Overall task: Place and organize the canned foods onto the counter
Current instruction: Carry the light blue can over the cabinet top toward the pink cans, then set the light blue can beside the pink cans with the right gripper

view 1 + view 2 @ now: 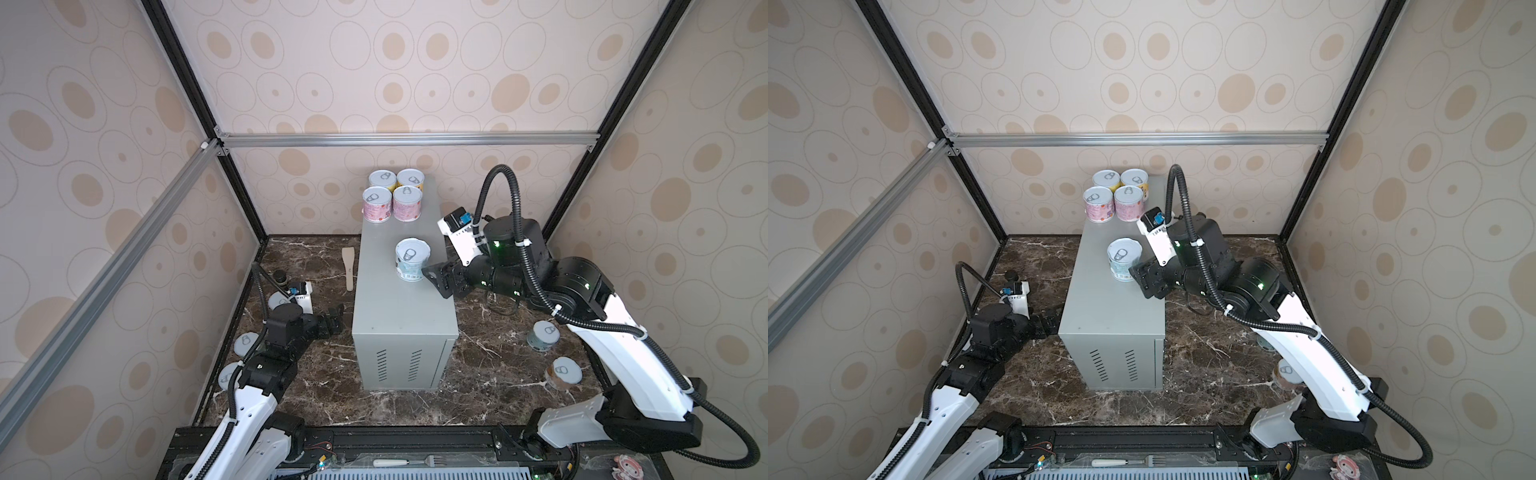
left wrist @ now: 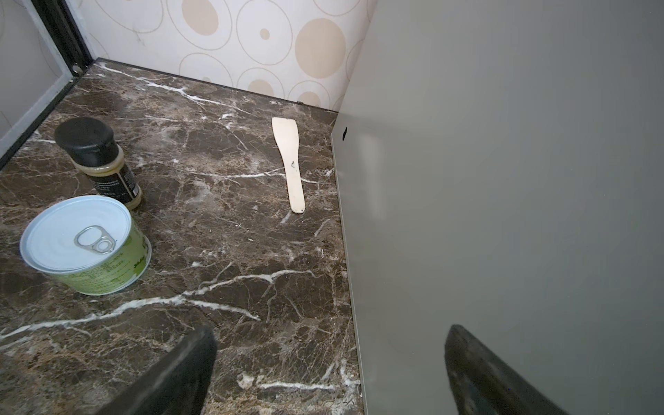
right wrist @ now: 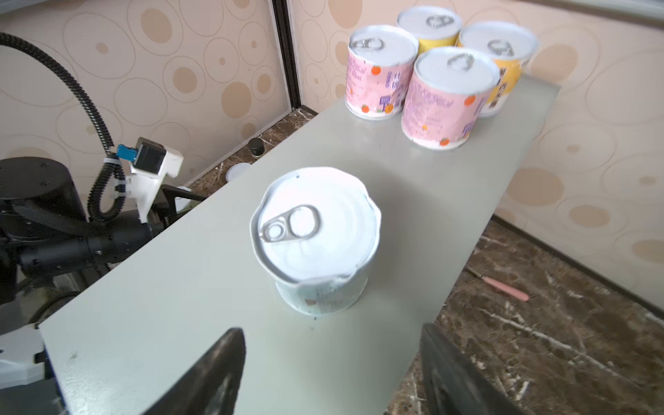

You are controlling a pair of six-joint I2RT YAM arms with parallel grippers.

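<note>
labels: no brand legible anywhere. pink cans (image 3: 445, 100) carry purple print and small orange fruit marks, too blurred to read; yellow cans (image 3: 503, 68) behind them show only dark smears of print. all four stand upright in a tight square at the 12 o'clock end of the counter (image 1: 405, 307) top. light blue can (image 1: 412, 259) stands upright alone near the middle of the top, toward the 3 o'clock edge; barcode visible low on its label, text unreadable. green can (image 2: 86, 244) sits on the marble floor (image 2: 233, 251), fine dark-green print not legible; dark-capped bottle (image 2: 97, 158) just beside it, black label, white text too small. right arm: reaches in over the counter's 3 o'clock edge, gripper pointing toward 9 o'clock; right gripper (image 1: 436, 279) at the blue can's 4 o'clock, jaws parted, closing, can standing free just ahead of them. left arm: low at the counter's 9 o'clock side; left gripper (image 2: 330, 332) spread wide, grasping nothing, one finger in front of the grey side wall, contact not discernible.
</note>
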